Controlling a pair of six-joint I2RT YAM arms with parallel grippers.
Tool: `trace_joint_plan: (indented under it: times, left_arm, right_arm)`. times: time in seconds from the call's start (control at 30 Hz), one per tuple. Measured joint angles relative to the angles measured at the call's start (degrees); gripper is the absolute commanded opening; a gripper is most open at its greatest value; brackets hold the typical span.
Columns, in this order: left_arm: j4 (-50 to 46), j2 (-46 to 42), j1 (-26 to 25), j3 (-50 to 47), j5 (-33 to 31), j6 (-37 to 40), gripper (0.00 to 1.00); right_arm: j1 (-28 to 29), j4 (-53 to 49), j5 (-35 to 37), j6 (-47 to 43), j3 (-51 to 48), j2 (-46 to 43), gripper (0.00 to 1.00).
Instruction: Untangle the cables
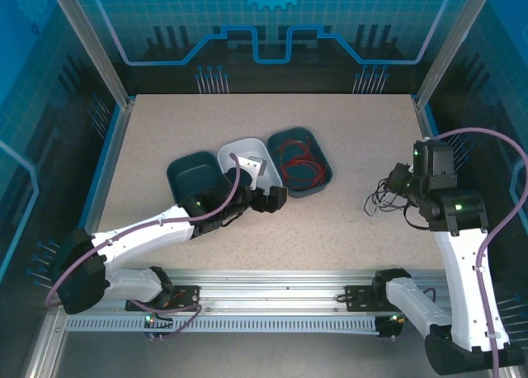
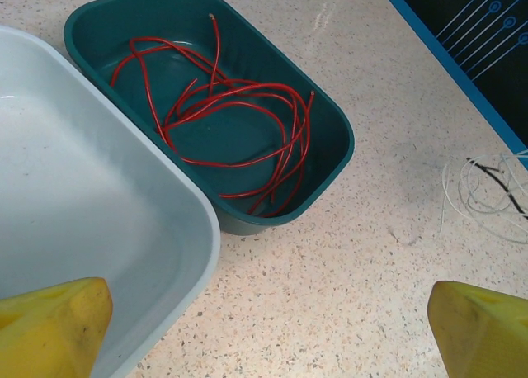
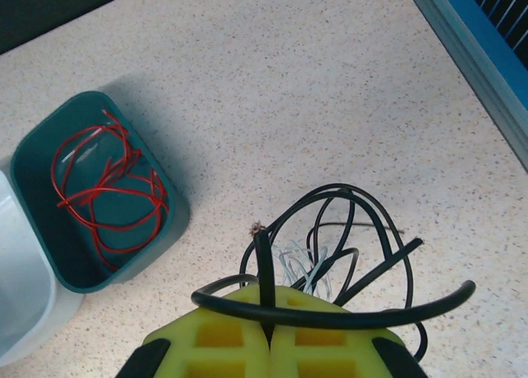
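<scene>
Left end effector (image 2: 264, 337): jaws fully apart, holding nothing, above the desk (image 2: 330, 262) beside the white bin (image 2: 99, 196). Right end effector (image 3: 271, 316): closed on a black cable (image 3: 264, 262). Red cables (image 2: 239, 122) lie in the teal bin (image 2: 345, 143). Whitish cables (image 3: 301, 266) on the desk under the black loops, possibly interlaced
</scene>
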Motion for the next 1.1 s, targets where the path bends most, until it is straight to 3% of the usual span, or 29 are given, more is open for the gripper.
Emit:
trace_joint_plan:
  times: [0.2,0.57,0.93,1.1]
  left_arm:
    - [0.42,0.00,0.00,0.00,0.28,-0.04,0.99]
    - [0.42,0.09,0.00,0.00,1.01,-0.09,0.99]
    - [4.22,2.73,0.00,0.07,6.21,-3.13,0.99]
    - [8.72,6.45,-0.22,2.01,9.53,-3.52,0.90]
  right_arm:
    - [3.30,-2.36,2.36,-1.29,1.62,3.67,0.00]
    - [11.30,-10.93,14.97,-1.20,8.26,12.81,0.00]
    - [11.43,-11.45,13.05,-3.39,9.55,14.73,0.00]
    - [11.43,-9.51,9.81,-4.35,10.58,14.64,0.00]
